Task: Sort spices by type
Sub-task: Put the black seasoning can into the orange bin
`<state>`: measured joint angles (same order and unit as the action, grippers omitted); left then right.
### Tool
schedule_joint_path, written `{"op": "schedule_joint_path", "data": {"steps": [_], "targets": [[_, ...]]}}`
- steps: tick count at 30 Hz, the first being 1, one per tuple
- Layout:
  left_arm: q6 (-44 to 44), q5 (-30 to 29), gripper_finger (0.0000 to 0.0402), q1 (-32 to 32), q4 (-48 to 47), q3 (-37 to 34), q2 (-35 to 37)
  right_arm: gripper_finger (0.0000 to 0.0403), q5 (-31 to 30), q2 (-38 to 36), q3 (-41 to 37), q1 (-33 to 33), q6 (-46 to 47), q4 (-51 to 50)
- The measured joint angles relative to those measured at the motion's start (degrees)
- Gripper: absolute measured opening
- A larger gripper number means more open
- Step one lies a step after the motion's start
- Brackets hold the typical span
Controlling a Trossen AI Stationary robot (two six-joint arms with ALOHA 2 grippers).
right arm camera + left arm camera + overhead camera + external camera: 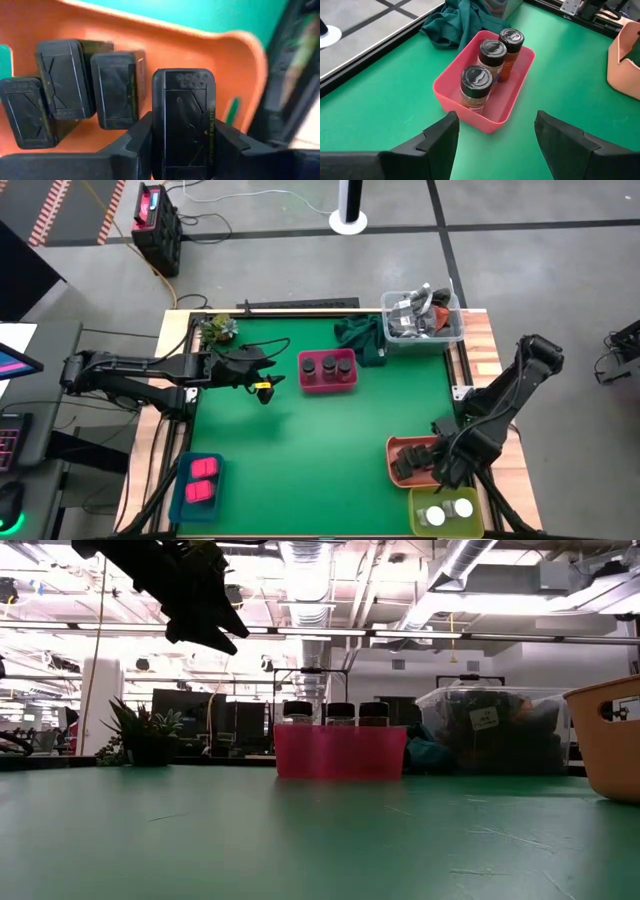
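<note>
Box (183,120) pinched in my right gripper (182,137) over the orange tray (200,47) (left gripper (495,142) spread, well apart).

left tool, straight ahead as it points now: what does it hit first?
Probably the pink tray holding three dark brown jars. The left tool is open and aimed at its near wall; depth is unclear.

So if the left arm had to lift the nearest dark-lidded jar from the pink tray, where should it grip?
Grip the nearest jar around its black lid from straight above: it stands upright, its top clears the pink tray, whose walls block side approaches.
</note>
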<state>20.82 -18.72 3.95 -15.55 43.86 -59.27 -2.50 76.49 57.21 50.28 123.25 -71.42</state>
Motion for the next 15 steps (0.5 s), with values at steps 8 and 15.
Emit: {"op": "schedule_joint_path", "data": {"steps": [8, 15], "targets": [[-0.62, 0.37, 0.0249, 0.02, 0.00, 0.00, 0.00, 0.0183, -0.35, 0.00, -5.61, 0.09, 1.64, 7.07], [0.12, 6.89, 0.0249, 2.70, -0.07, 0.00, 0.00, 0.0247, -0.56, 0.00, -6.03, 0.76, 1.22, 10.45]]}}
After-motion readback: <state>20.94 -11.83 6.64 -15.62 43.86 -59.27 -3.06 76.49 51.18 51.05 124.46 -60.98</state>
